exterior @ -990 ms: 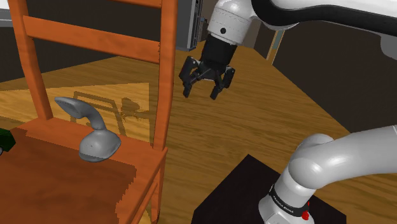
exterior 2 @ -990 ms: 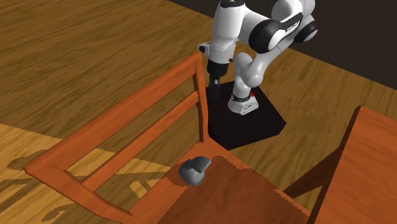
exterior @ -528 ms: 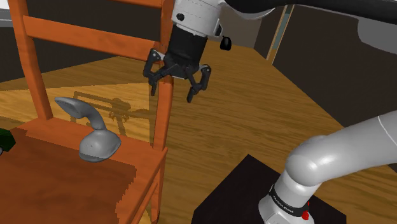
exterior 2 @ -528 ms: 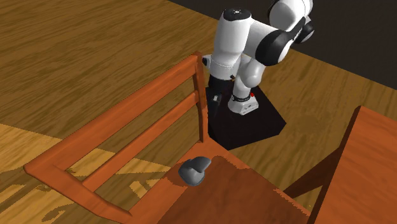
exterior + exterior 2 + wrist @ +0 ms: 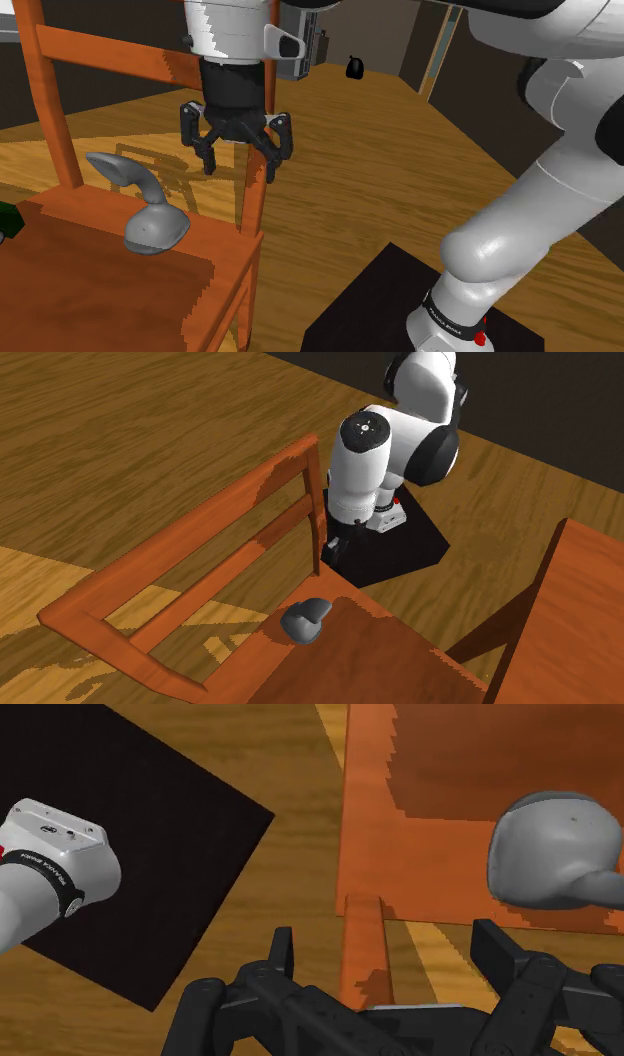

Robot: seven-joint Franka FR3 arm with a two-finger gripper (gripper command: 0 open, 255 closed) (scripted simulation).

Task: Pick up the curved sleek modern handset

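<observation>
The handset (image 5: 143, 205) is a grey curved piece with a rounded bulb end, lying on the orange wooden chair seat (image 5: 80, 290) near its back corner. It appears as a grey lump (image 5: 306, 620) in the second exterior view and as a grey bulb (image 5: 552, 850) in the wrist view. My black gripper (image 5: 237, 160) hangs open, fingers apart, in front of the chair's back post (image 5: 258, 140) and above and to the right of the handset in the shoulder view. Nothing sits between the fingers.
The chair's slatted back (image 5: 150, 62) rises right beside the gripper. My black stand (image 5: 385, 547) sits on the wooden floor (image 5: 380, 170) close to the chair. A second orange wooden surface (image 5: 570, 612) stands at the second exterior view's right. A small dark object (image 5: 353, 68) lies far back.
The arm has swung toward the shoulder view's left, carrying the open gripper from open floor over to the chair's back post and slightly lower. The handset has not moved.
</observation>
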